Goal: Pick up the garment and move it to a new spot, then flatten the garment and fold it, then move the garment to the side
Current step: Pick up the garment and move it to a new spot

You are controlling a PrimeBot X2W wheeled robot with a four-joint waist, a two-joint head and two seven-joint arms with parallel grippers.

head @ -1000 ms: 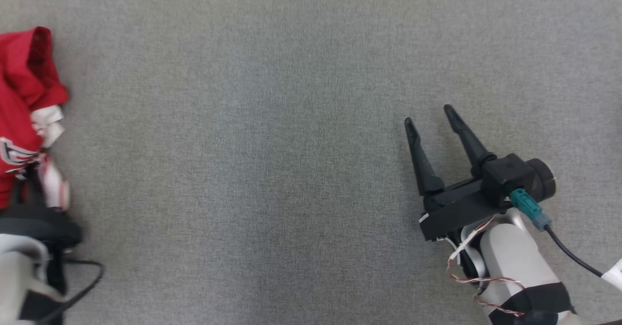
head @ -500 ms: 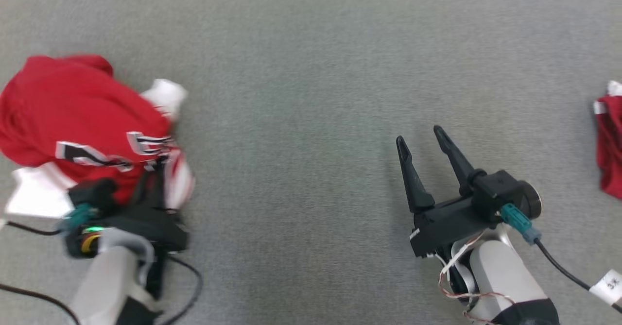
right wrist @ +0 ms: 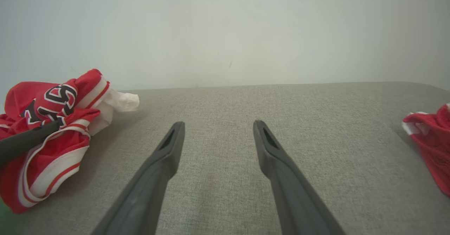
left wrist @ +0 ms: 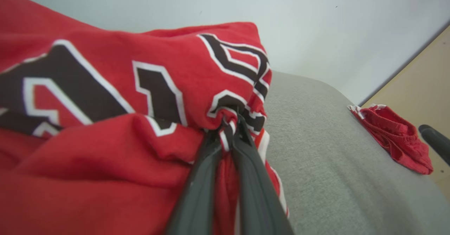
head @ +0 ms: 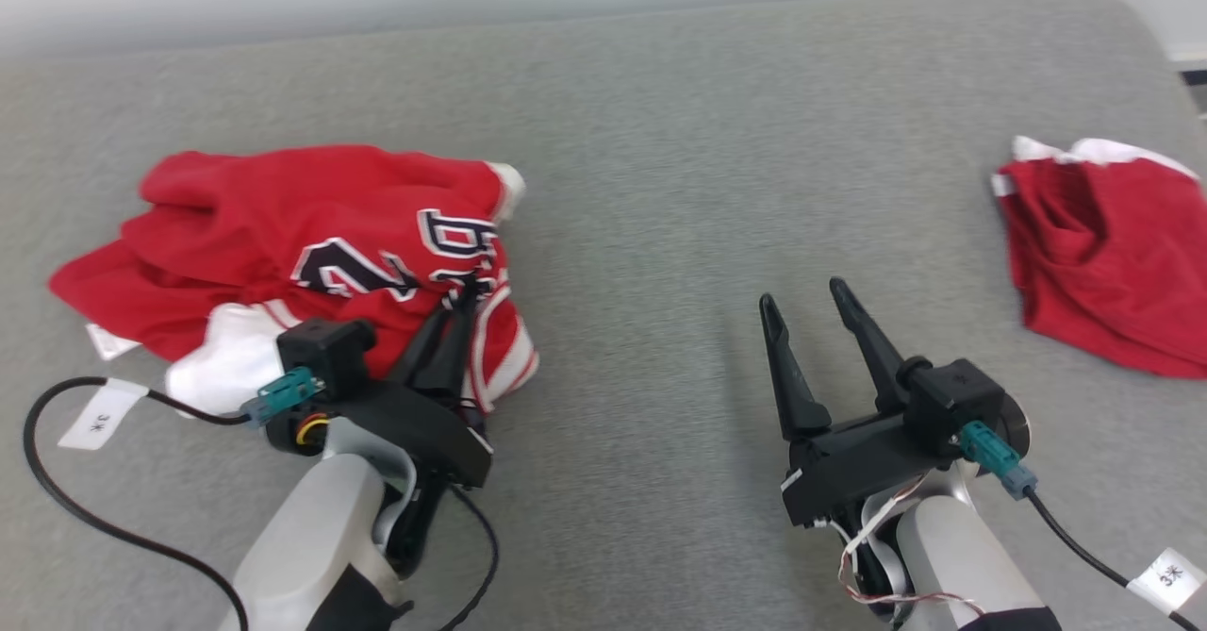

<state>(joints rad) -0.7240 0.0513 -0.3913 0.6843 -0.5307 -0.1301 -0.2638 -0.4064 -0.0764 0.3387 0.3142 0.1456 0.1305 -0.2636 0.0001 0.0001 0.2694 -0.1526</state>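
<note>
Left hand (head: 462, 306) clenched on a jersey (head: 283, 225) fold near the jersey's right end, right hand (head: 801, 296) released; thin pinch may slip.

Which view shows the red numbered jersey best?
The head view: the whole jersey, crumpled on the grey surface, with the left end effector shut on a fold. The left wrist view gives a close-up of the pinched part; the right wrist view, one end from the side.
</note>
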